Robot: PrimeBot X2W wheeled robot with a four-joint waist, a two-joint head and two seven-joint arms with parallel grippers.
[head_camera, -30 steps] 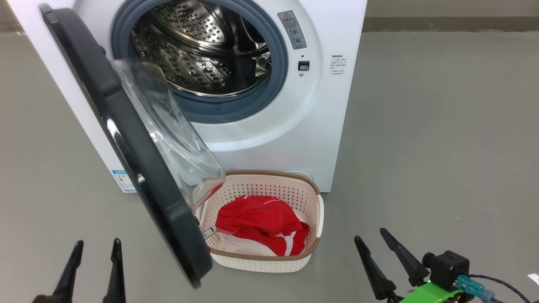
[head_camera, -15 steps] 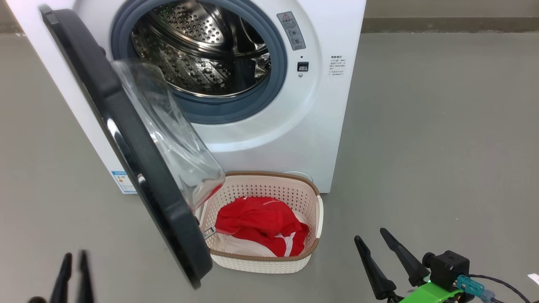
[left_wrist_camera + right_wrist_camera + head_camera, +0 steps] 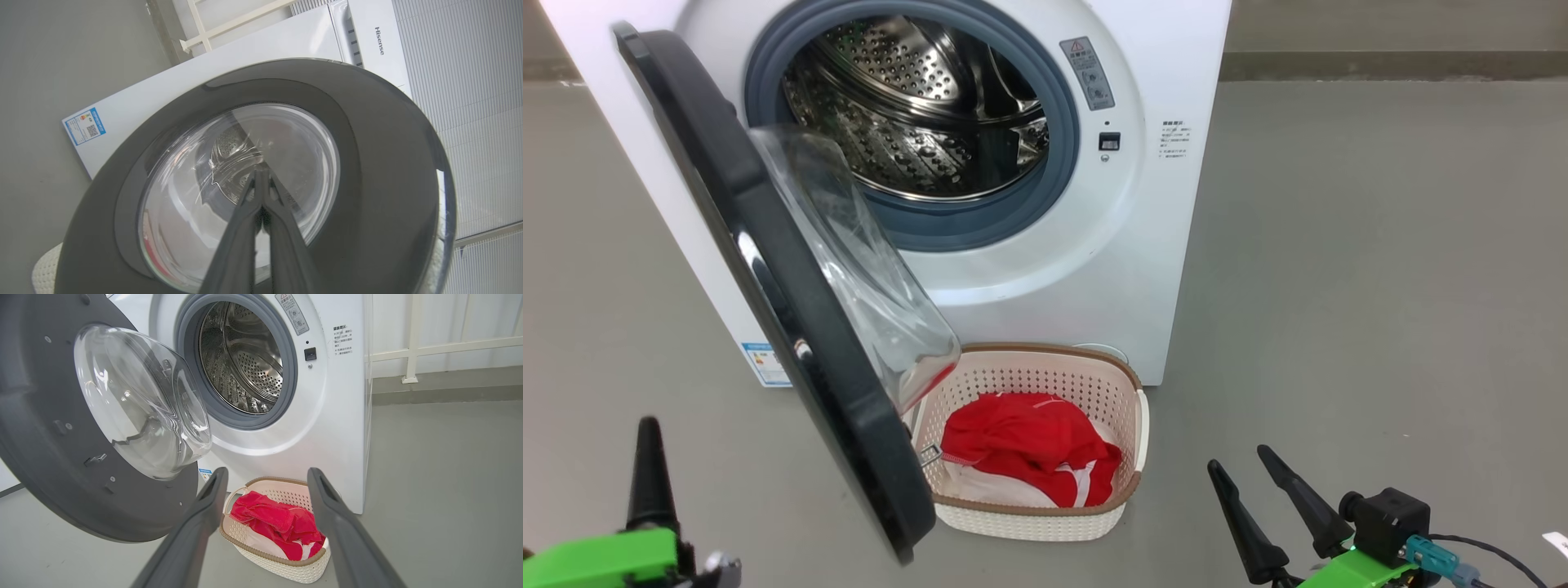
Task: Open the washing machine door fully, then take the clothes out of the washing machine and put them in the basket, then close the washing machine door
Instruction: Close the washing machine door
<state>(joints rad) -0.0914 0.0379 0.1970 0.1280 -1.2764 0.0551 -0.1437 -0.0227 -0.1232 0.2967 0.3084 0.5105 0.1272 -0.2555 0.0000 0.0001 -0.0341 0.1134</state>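
Now large round glossy black-rimmed glass door [image 3: 776, 294] hangs open beside cream perforated basket [image 3: 1045, 349], red clothes [image 3: 1029, 437] inside. Likely rigid, hinged, slick: push outer rim; left hand [image 3: 648, 429] clenched empty, right hand [image 3: 1240, 459] released.

Clothes [image 3: 1021, 433] in basket [image 3: 1029, 523], before washing machine [image 3: 1094, 278]; door [image 3: 768, 261] at left (projecting forward).
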